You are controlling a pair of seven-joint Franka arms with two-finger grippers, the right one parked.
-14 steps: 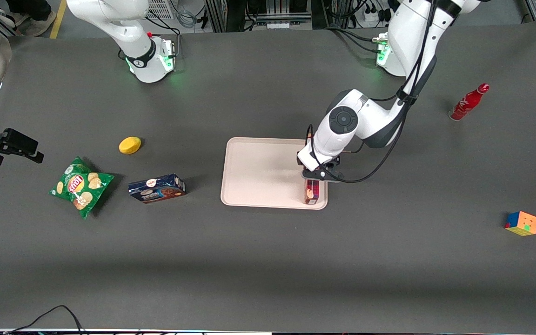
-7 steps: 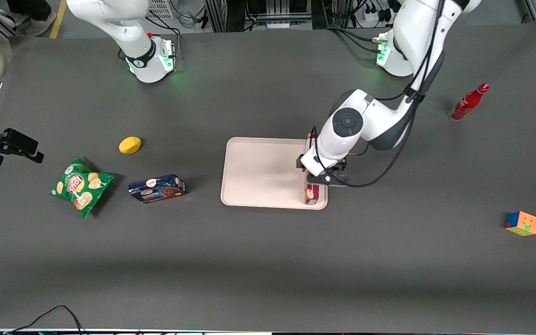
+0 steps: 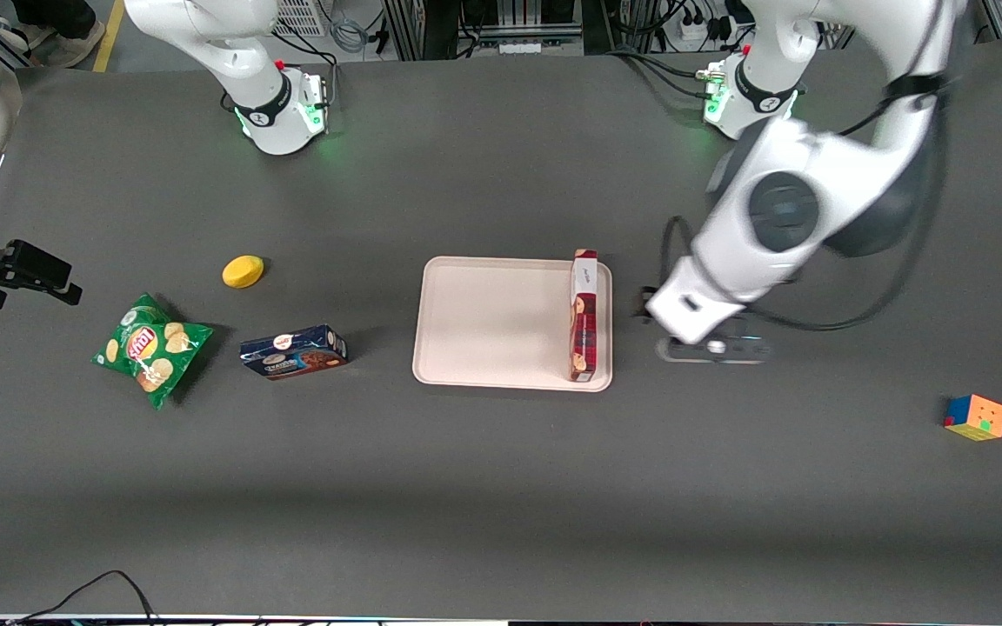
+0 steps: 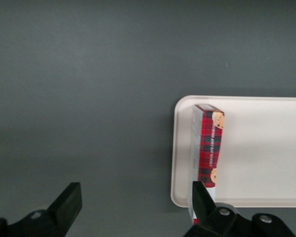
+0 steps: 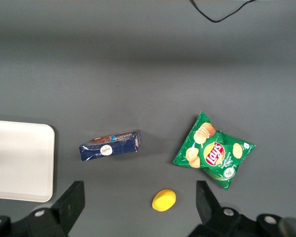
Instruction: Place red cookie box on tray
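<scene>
Front view, box: the red cookie box (image 3: 584, 317) lies on the tray (image 3: 492, 322), along the tray's edge toward the working arm's end of the counter (image 3: 501, 487), its long axis running from nearer the front camera to farther from it, one end at the tray's near rim and the other at its farther rim.
Front view, pincer: the pincer (image 3: 714, 348) hangs above bare counter just off the tray, toward the working arm's end, clear of the box and holding nothing.
Front view, judgement: the box looks placed; what's left appears to be pulling the arm away, and the box sits sideways from the pincer, toward the parked arm's end.
Front view, bystanders: a blue cookie box (image 3: 293, 352), a chip bag (image 3: 150, 348) and a lemon (image 3: 243, 271) sit toward the parked arm's end; a colour cube (image 3: 976, 417) sits toward the working arm's end.
Left wrist view, pincer: fingers (image 4: 66, 205) spread wide, nothing between them — open and empty.
Left wrist view, box: the box (image 4: 208, 148) rests on a narrow side just inside the tray's rim (image 4: 173, 148), parallel to it, plaid face up.
Right wrist view: the tray's corner (image 5: 49, 163), blue box (image 5: 110, 146), chip bag (image 5: 212, 150) and lemon (image 5: 164, 200) show; the red box is out of sight here.
</scene>
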